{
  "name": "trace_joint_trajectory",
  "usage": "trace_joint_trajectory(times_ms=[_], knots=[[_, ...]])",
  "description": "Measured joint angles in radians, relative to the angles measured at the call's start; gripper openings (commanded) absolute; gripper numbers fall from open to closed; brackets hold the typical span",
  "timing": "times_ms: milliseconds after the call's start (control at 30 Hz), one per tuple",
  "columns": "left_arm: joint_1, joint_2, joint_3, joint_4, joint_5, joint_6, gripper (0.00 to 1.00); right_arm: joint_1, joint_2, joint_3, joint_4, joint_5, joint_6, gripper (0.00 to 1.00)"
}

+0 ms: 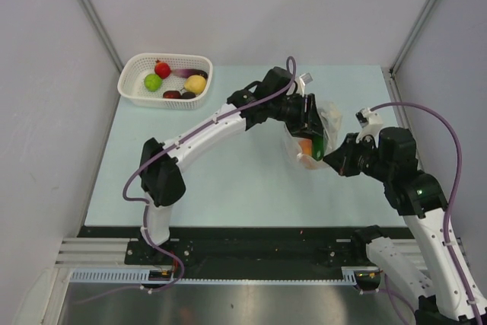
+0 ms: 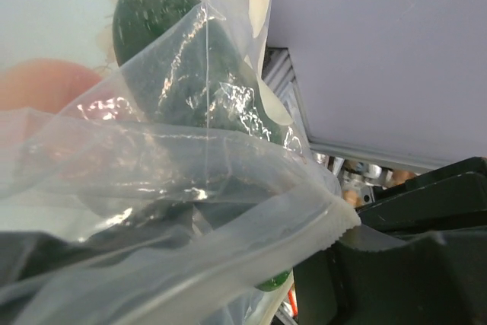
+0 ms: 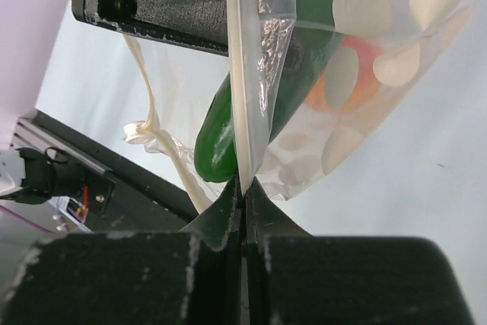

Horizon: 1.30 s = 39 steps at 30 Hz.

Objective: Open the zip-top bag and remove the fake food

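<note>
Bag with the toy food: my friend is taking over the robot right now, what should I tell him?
Right gripper: jaws shut on the zip-top bag edge.
Left gripper: at the bag's other side, grip unclear.
Bag hangs between both arms, with a dark green piece and an orange piece inside.
Done: other toys lie in the white basket.
Left: take out those two.

I see basket (image 1: pixel 129 81) at far left corner of table (image 1: pixel 228 180), toy fruits (image 1: pixel 195 84) in it. Bag (image 1: pixel 329 118) right of centre, food (image 1: pixel 305 147) inside, between grippers: left gripper (image 1: pixel 312 123) behind it, right gripper (image 1: pixel 329 159) at its near-right edge.
</note>
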Motion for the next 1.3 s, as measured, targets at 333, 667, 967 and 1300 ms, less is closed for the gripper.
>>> trace_joint_trajectory(times_ms=[333, 667, 967, 1300], knots=[[-0.011, -0.001, -0.043, 0.034, 0.082, -0.043, 0.0, -0.02, 0.029, 0.0, -0.029, 0.165, 0.094, 0.0], [-0.048, -0.003, -0.067, 0.015, 0.189, 0.001, 0.0, -0.025, 0.137, 0.019, 0.002, 0.387, 0.14, 0.0], [-0.071, -0.074, -0.087, 0.011, 0.124, 0.197, 0.0, -0.045, 0.177, 0.032, 0.059, 0.392, 0.111, 0.0], [-0.13, -0.241, -0.27, 0.063, -0.006, 0.541, 0.01, -0.12, 0.148, 0.049, 0.034, 0.196, 0.133, 0.0]])
